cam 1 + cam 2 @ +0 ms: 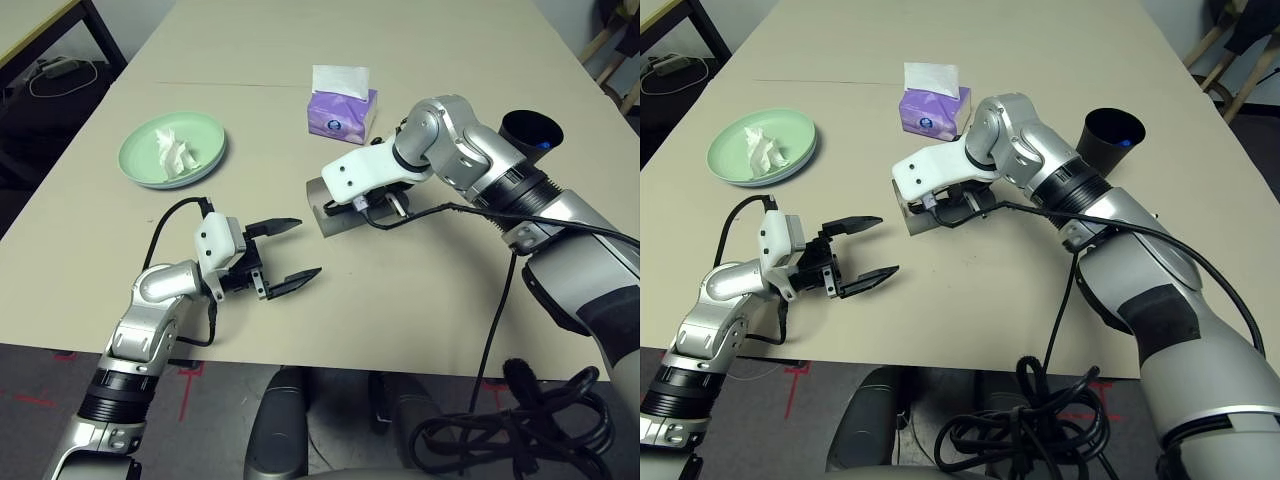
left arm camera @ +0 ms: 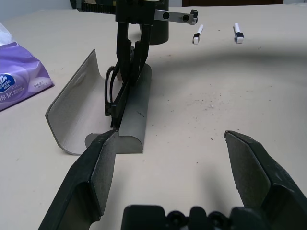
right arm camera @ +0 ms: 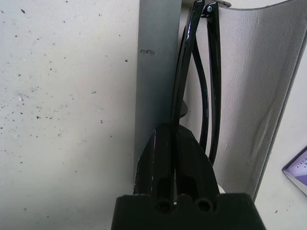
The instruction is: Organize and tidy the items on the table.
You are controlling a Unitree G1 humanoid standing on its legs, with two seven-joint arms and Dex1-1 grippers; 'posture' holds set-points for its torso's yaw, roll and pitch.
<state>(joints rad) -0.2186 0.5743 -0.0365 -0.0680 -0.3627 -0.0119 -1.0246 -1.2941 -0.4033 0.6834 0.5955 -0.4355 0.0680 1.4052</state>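
A robotics lab or test room is suggested: a large beige table [image 1: 420,320] is set on a dark floor marked with red tape crosses [image 1: 190,368], loose black cables [image 1: 1025,425] are coiled below, and a black-legged side table [image 1: 60,35] stands nearby.

one plate [image 1: 142,166], one tissue box [image 1: 342,112], one cup [image 1: 530,133]

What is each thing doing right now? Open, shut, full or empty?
Glasses case: lid open.
Sunglasses: folded, inside the case, pinched by the right gripper.
Left gripper: open, empty.
Mint-green plate: holds a crumpled tissue.
Tissue box: tissue sticking out.
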